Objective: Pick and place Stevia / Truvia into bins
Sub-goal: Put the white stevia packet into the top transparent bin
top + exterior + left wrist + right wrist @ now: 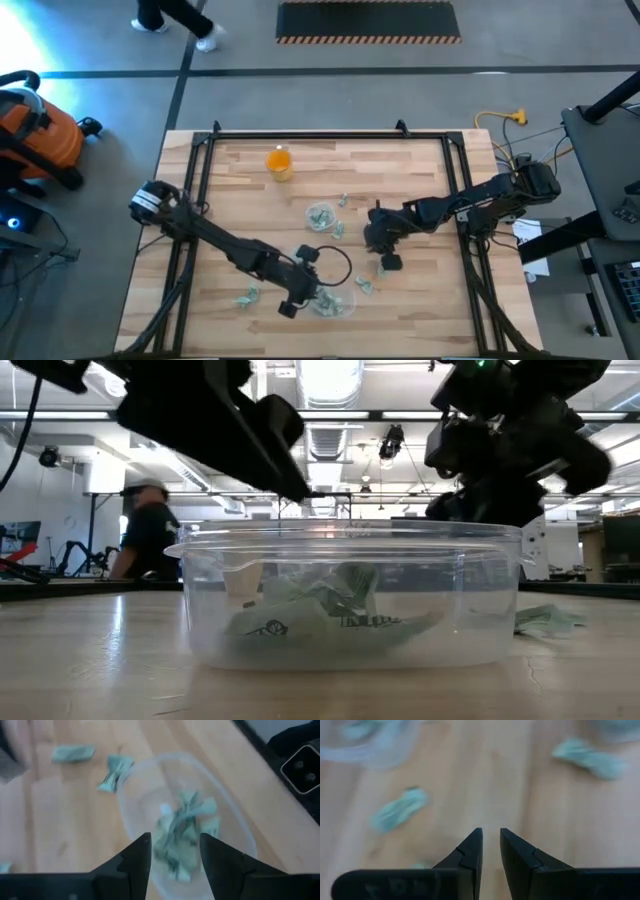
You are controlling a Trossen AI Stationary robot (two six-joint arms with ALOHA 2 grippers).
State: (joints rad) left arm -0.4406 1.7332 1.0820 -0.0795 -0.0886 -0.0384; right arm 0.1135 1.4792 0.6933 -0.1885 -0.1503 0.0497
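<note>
Looking straight down, the left gripper [303,297] is seen above the clear tub [333,301], with the right gripper [383,246] well apart from the tub, above loose sachets [364,285]. A round cup [320,215] holds further sachets. At table height, crumpled sachets [330,615] are shown lying inside the tub [350,600]. From the left wrist, fingers [137,857] are parted and empty above the tub's contents [185,830]. From the right wrist, fingers [472,850] are held narrowly apart, gripping nothing, with one sachet [400,809] lying near.
</note>
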